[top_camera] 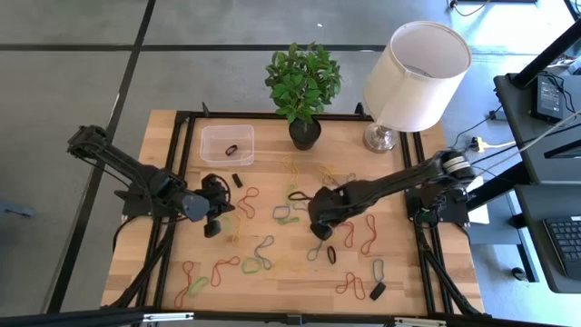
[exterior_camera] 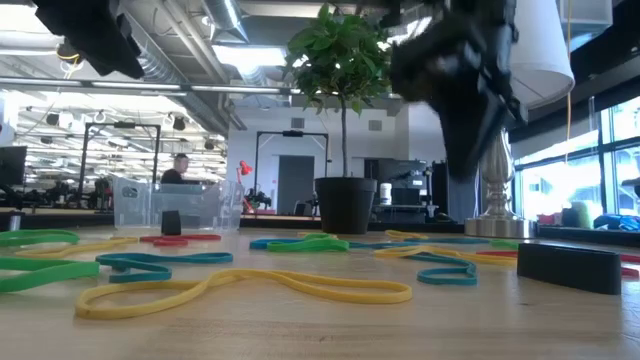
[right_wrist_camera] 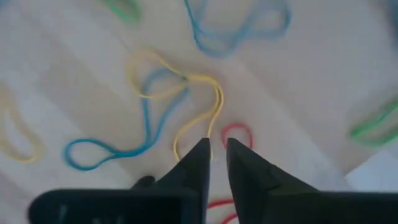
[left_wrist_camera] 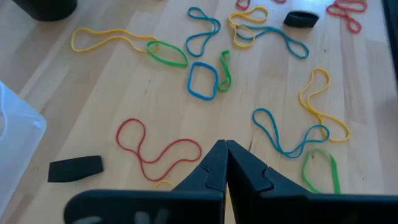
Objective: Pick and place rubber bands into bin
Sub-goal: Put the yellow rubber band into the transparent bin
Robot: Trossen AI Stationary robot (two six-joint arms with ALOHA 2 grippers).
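Bands [top_camera: 263, 254] of rubber in red, green, yellow and blue lie scattered flat over the wooden worktop [top_camera: 399, 272], most well apart from the clear bin [top_camera: 227, 143] at its back edge, which holds one small dark rubber band. Right gripper [right_wrist_camera: 213, 151] hangs over a yellow loop [right_wrist_camera: 186, 106], fingers slightly parted with nothing between them. Left gripper [left_wrist_camera: 225, 149] hovers pressed together near a red loop [left_wrist_camera: 155, 146]. A plant pot [top_camera: 305, 133] and lamp [top_camera: 413, 77] stand behind.
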